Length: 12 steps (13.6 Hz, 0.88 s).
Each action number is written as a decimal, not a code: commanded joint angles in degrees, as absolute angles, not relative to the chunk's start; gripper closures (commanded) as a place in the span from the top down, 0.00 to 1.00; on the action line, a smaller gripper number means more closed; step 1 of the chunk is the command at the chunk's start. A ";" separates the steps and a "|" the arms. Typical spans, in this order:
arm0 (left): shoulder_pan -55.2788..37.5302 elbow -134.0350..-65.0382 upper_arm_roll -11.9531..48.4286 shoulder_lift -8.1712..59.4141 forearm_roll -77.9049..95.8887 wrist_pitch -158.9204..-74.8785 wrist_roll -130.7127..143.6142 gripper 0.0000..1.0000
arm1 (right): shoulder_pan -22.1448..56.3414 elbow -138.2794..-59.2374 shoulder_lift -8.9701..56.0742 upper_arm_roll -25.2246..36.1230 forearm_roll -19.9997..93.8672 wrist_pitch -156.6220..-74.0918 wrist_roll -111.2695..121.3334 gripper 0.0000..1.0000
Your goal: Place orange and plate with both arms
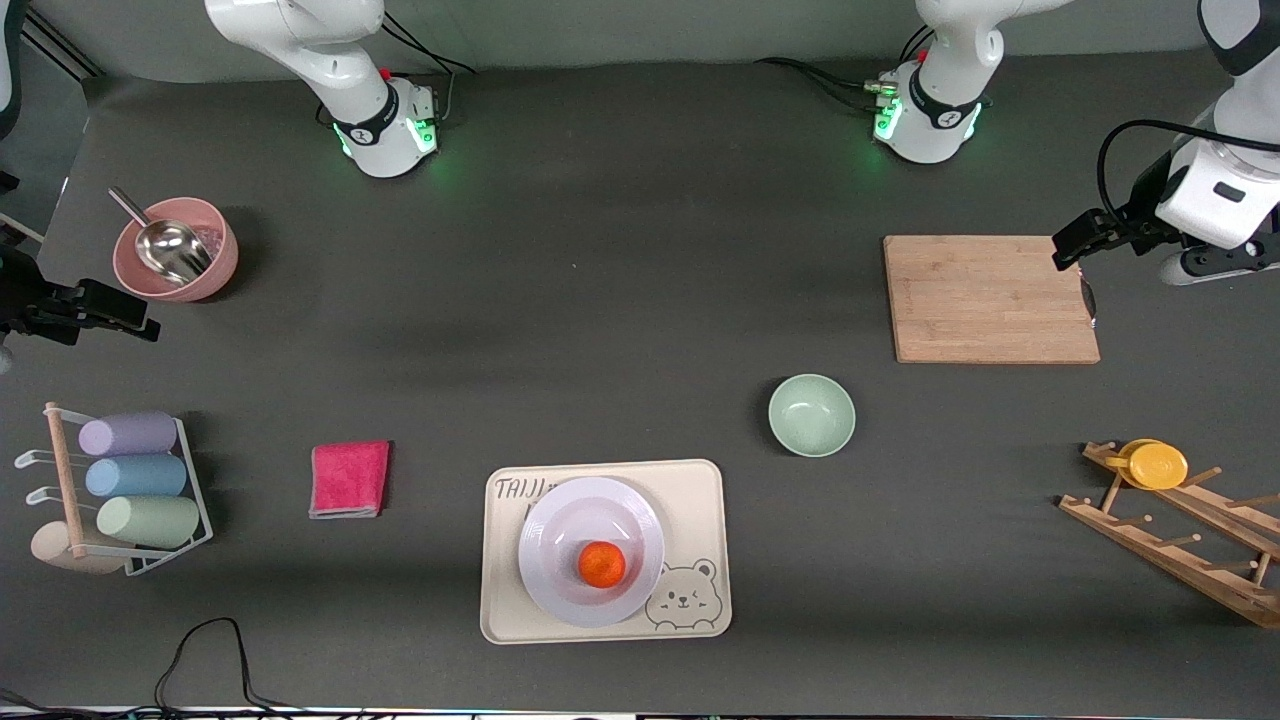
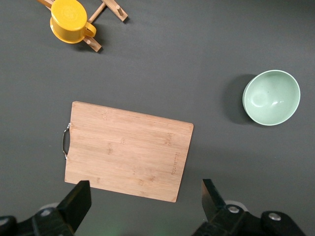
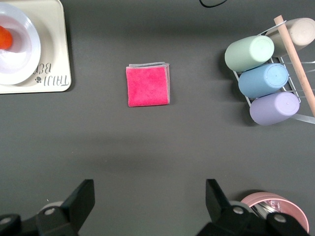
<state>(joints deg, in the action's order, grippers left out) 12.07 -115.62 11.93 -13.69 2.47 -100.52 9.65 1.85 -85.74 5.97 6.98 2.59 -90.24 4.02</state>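
Nearest you, orange [image 1: 601, 564] sits in plate [image 1: 591, 550] on tray [image 1: 700, 500]; your left gripper [image 2: 142, 206] over the cutting board [image 2: 127, 151] and right gripper [image 3: 150, 206] both hang released.

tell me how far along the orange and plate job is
Looks done: the small bright-orange orange sits in the round white plate, which rests on the cream bear tray. Nothing is in hand: the left gripper is open over the wooden cutting board, and the right gripper is open over bare table near the pink bowl. Nothing obvious is left.
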 commanded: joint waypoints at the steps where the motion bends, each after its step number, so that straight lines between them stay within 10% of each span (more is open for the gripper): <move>1: 11.95 -115.49 11.87 -14.68 1.67 -99.40 10.55 1.00 | 2.37 -87.54 4.04 6.77 1.05 -91.23 2.11 1.00; 12: 11.95 -115.49 11.87 -14.68 1.67 -99.40 10.55 1.00 | 2.37 -87.36 4.22 6.94 1.05 -90.62 2.02 1.00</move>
<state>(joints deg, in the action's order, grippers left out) 12.07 -115.62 11.93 -13.69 2.46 -100.52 9.66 1.90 -86.23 5.31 6.98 2.59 -90.24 3.85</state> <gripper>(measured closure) 0.000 0.000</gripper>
